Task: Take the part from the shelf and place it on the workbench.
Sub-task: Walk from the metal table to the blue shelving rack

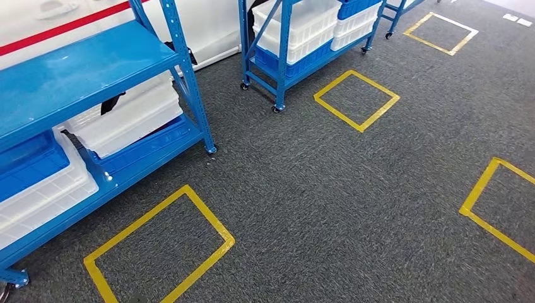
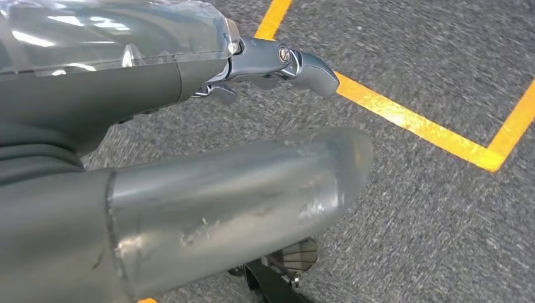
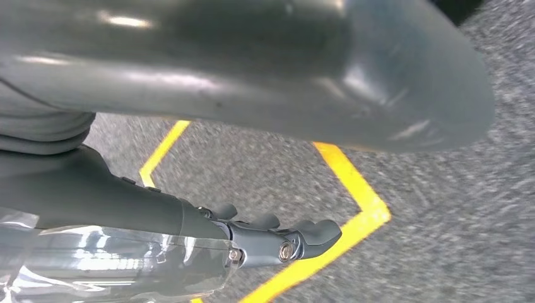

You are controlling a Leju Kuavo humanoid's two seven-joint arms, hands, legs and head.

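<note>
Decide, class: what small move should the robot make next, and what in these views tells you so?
Probably turn left toward the near blue shelf and step closer. Both hands hang over the grey carpet: the left hand and right hand hold nothing, fingers spread. The shelf sits at the head view's left edge, with white crates on its lower level. The part cannot be made out yet.

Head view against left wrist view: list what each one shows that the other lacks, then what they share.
Head view alone: the blue shelf holding white bins and a blue bin, with a second blue rack farther off.

Left wrist view alone: the left hand, its thick grey thumb and darker fingers apart, holding nothing.

Both: grey carpet marked with yellow tape squares.
</note>
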